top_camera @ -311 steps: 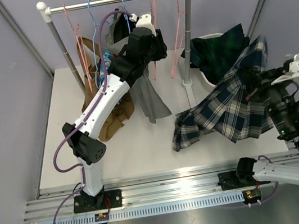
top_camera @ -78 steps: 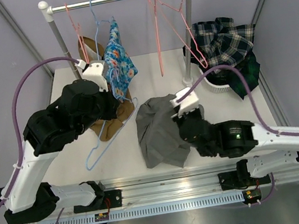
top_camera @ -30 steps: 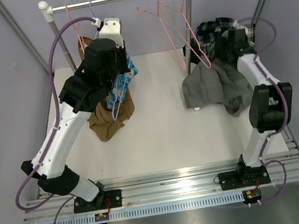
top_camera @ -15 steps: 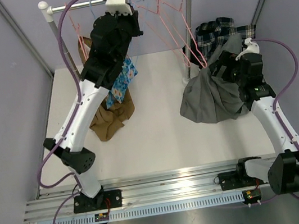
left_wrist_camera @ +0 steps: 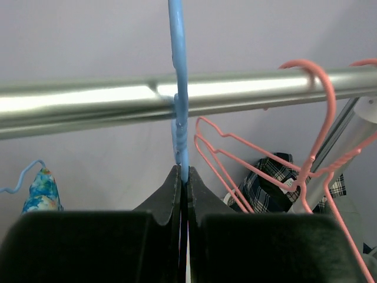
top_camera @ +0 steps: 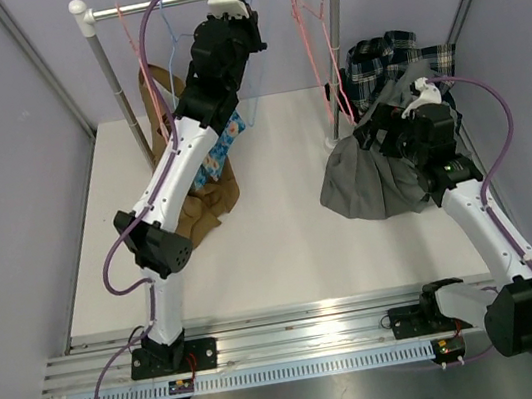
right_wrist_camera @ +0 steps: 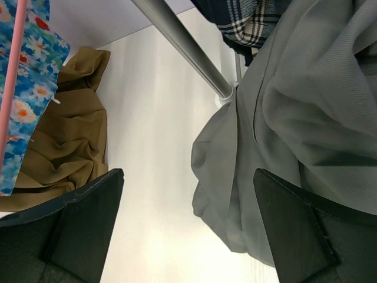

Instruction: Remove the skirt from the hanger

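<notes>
Overhead, left gripper point(left_wrist_camera: 183, 177) pinched tight on blue hanger point(left_wrist_camera: 178, 88) at rail point(left_wrist_camera: 265, 88); right gripper point(right_wrist_camera: 188, 177) spread wide above grey skirt point(right_wrist_camera: 306, 106) heaped beside rack post point(right_wrist_camera: 182, 47).

Soft, even light is coming down from overhead, throwing only faint shadows onto the white table point(top_camera: 281, 227). The rail point(left_wrist_camera: 88, 103) is flaring with a bright streak of glare behind the blue hanger point(left_wrist_camera: 178, 71). Up close, the left fingers point(left_wrist_camera: 168, 197) and right fingers point(right_wrist_camera: 76, 224) are showing as dark, flat shapes, and the table is washing out beside the skirt point(right_wrist_camera: 306, 106).
</notes>
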Robot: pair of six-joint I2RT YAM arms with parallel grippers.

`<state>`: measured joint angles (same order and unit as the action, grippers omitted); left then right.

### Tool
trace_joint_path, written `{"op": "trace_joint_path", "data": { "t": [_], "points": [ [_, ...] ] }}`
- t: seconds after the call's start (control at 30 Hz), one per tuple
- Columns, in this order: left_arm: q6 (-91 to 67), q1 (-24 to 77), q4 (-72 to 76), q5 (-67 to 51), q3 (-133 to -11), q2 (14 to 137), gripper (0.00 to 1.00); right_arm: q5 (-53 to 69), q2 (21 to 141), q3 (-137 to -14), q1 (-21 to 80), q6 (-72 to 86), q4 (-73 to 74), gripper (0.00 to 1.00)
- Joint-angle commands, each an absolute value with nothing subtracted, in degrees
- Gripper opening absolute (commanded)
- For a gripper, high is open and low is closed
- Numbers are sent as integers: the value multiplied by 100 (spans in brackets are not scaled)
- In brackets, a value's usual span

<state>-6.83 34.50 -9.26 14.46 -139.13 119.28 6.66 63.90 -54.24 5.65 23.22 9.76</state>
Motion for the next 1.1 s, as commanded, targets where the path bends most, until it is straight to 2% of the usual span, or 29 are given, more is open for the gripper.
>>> {"op": "trace_joint_path", "data": {
  "t": [0.0, 0.13, 0.2, 0.3, 0.4, 0.47, 0.7, 1.07],
  "points": [
    [-852, 3463, -474, 1354, -13633, 11593, 0, 686, 6267, -5396, 677, 2355, 949, 99],
    [-949, 3463, -861, 1178, -13492, 11479, 0, 633, 6223, -5423, 738, 2382, 1011, 99],
    [-1011, 3472, -905, 985, -13238, 11207, 5, 607, 6179, -5432, 747, 2391, 1072, 99],
    [-1055, 3507, -1149, 546, -12946, 10794, 23, 519, 6074, -5484, 782, 2364, 1221, 99],
    [-941, 3559, -1589, 554, -12946, 10277, 47, 440, 5933, -5572, 791, 2347, 1388, 99],
    [-800, 3568, -1739, 711, -12798, 9942, 57, 396, 5810, -5651, 800, 2329, 1502, 99],
    [-237, 3393, -2371, 1634, -12393, 8965, 59, 369, 5546, -5757, 817, 2294, 1837, 99],
    [-360, 2637, -2514, 1433, -11794, 8991, 60, 220, 5098, -5660, 826, 2153, 2311, 99]
  ]
}}
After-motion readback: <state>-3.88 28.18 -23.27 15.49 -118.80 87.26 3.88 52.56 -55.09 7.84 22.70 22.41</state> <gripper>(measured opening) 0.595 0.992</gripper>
